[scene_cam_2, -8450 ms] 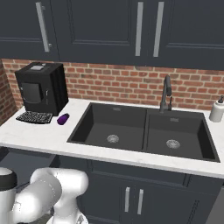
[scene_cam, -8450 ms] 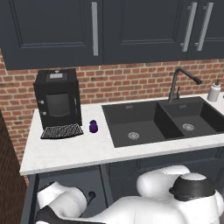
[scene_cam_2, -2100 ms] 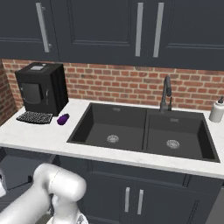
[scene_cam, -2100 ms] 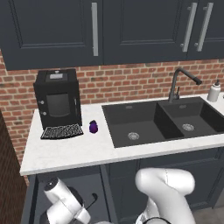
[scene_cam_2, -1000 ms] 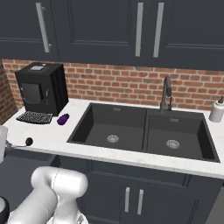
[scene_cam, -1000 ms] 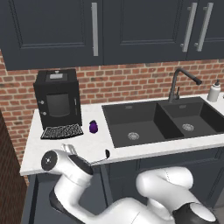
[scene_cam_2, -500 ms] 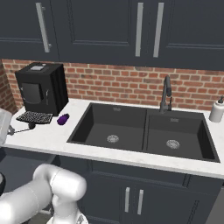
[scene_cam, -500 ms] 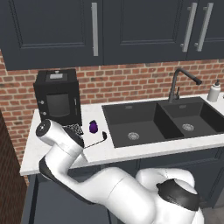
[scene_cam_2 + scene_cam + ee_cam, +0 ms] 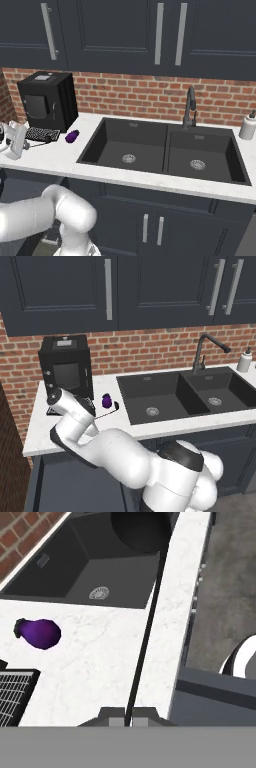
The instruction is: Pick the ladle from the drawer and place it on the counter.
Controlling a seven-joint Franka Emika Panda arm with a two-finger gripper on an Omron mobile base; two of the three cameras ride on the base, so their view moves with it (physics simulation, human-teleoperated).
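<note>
1. gripper (image 9: 128, 718) clamped on the ladle (image 9: 145, 632); the two dark tips sit tight either side of the thin handle at the bottom of the hand view
2. ladle runs straight up the hand view from the tips; its round dark bowl sits at the top, over the corner of the sink (image 9: 85, 572); handle lies over the counter (image 9: 105, 662) near its front edge
3. in the left base view the ladle (image 9: 107, 411) sticks out from the white hand toward the sink (image 9: 165, 396), bowl end just right of the purple object (image 9: 106, 401); touching the stone or held just above it, cannot tell
4. purple object (image 9: 39, 633) on the counter left of the handle in the hand view, apart from it; corner of a black grille (image 9: 12, 692) lower left
5. right base view: hand at the far left edge over the counter (image 9: 60, 155), in front of the coffee machine (image 9: 47, 100); purple object (image 9: 72, 135) between it and the sink (image 9: 165, 150)
6. faucet (image 9: 202, 353) behind the sink; soap bottle (image 9: 244, 360) at the far right
</note>
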